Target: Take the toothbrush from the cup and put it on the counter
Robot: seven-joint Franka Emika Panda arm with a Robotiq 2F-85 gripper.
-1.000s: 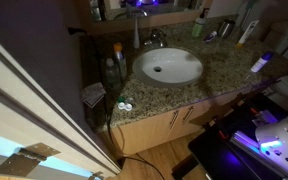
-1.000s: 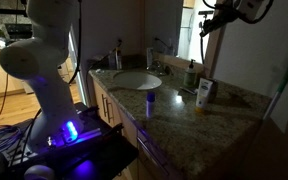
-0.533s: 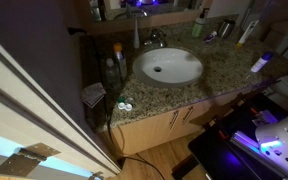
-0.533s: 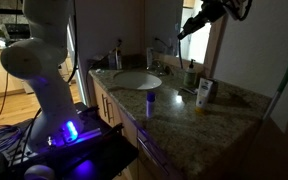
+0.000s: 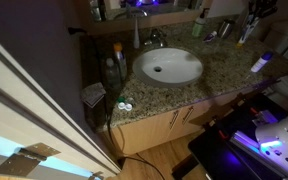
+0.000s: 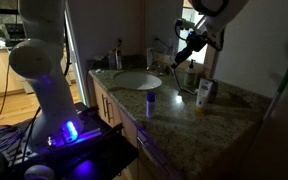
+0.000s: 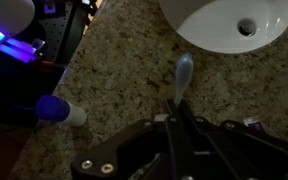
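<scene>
While above the counter [image 7: 114, 70], the end effector [image 7: 174, 122] clasps the toothbrush [image 7: 182, 75] jutting from it.

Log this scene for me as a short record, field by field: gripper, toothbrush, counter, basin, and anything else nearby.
gripper: in the air above the counter, apparently closed on the toothbrush handle
toothbrush: held, head pointing toward the basin, not yet on the counter
counter: speckled granite
basin: white, set in the counter
tube: blue cap, on the counter
cup: metal, on the counter next to the soap bottle
</scene>
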